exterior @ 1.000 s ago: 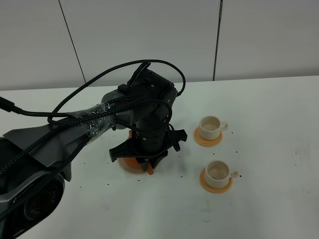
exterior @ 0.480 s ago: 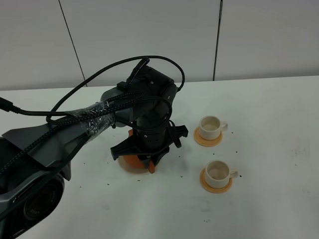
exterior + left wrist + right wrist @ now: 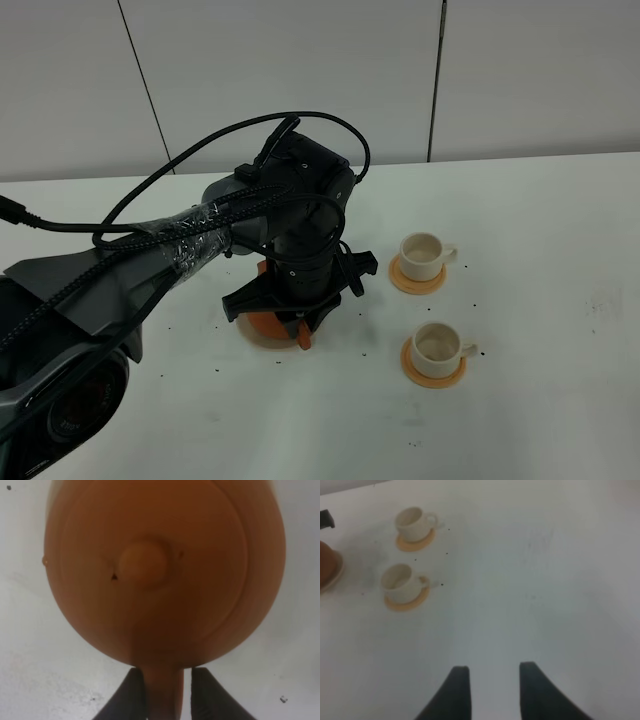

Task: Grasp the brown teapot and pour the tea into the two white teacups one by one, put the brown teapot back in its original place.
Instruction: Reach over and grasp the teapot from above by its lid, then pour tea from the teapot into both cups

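The teapot (image 3: 160,580) looked rigid, brittle and likely heavy; its handle (image 3: 162,702) offered the hold. The left gripper (image 3: 167,680) straddled it, jaws spread.

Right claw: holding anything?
No: the right claw stands open, with only the white table showing between its fingers.

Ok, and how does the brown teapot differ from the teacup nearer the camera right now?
The brown teapot is terracotta-orange and much bigger; the near teacup is cream-white and small. The teapot has a knobbed lid; the teacup is open-topped. The left gripper has a finger on either side of the teapot's handle; nothing is at the teacup. Both stand upright and have a side handle.
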Controlling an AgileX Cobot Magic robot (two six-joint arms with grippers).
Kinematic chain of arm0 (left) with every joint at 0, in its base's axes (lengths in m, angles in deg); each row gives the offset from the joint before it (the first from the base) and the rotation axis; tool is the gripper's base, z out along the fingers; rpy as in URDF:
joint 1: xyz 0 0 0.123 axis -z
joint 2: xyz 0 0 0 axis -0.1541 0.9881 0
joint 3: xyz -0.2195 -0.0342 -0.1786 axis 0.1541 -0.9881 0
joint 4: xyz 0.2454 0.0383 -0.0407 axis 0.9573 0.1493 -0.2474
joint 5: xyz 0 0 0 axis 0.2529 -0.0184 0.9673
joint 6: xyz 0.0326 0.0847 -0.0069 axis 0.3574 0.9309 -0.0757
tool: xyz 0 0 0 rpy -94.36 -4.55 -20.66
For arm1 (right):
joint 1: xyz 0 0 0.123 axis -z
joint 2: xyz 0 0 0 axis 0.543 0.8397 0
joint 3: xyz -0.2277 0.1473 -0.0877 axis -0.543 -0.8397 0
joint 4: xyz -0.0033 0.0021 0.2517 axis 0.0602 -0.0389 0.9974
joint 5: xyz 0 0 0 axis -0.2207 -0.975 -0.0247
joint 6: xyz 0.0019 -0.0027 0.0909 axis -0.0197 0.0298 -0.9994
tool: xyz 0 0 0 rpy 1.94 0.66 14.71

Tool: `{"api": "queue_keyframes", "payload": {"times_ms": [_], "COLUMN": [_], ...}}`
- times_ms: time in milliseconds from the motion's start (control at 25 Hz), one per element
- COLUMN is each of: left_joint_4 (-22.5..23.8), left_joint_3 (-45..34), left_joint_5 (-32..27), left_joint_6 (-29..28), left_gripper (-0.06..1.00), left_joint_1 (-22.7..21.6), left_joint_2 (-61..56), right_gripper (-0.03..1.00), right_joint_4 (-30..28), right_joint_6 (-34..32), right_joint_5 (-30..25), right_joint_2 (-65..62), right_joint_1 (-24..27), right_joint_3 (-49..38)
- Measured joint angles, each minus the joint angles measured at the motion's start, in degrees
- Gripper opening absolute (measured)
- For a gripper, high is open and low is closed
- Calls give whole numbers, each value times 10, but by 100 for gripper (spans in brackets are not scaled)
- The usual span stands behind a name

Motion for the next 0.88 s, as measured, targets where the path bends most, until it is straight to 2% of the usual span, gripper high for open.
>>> {"api": "queue_keyframes", "payload": {"times_ms": [320,600,880], "left_joint_4": [0,3,6], "left_joint_3": [0,0,0], "left_joint_5": [0,0,0], "left_joint_6": [-7,-15,-24], "left_gripper": [28,17,17], "left_joint_1": [0,0,0], "left_joint_2": [0,0,0], "right_gripper": [24,24,24], "right_joint_4": [0,0,0], "right_joint_6": [0,0,0], "right_joint_5": [0,0,0], "right_joint_2": [0,0,0], "right_joint_1": [0,0,0], "right_joint_3": [0,0,0]}}
